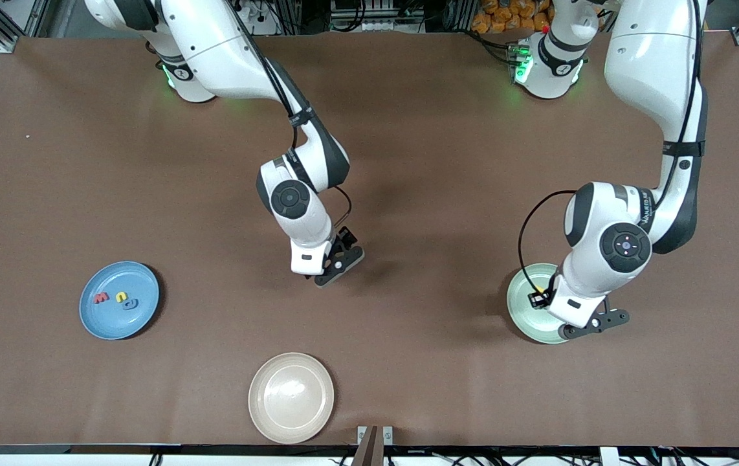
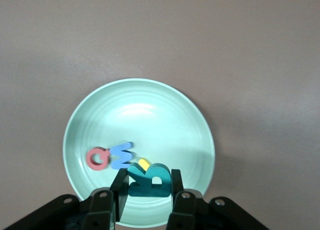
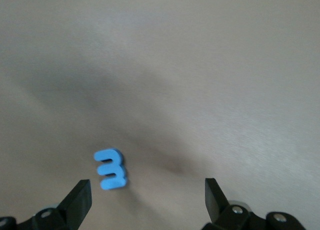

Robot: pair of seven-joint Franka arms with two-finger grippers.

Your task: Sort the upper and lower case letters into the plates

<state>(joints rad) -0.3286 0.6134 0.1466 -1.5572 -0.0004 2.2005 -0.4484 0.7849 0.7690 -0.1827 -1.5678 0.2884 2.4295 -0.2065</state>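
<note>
The left gripper [image 2: 147,184] hangs over the mint green plate [image 2: 165,115], its jaws opening around a teal letter [image 2: 147,179], with three more letters lying in that plate: one red [image 2: 97,158], one blue [image 2: 121,155] and one yellow [image 2: 144,163] (mostly hidden). The right gripper [image 3: 145,195] is spread wide and empty over the desk [image 1: 408,129] just above a single blue letter [image 3: 110,168]. The blue plate [image 1: 119,300] toward the right arm's end holds three letters (red, yellow, blue), and one beige plate [image 1: 291,397] sits nearest the front camera.
</note>
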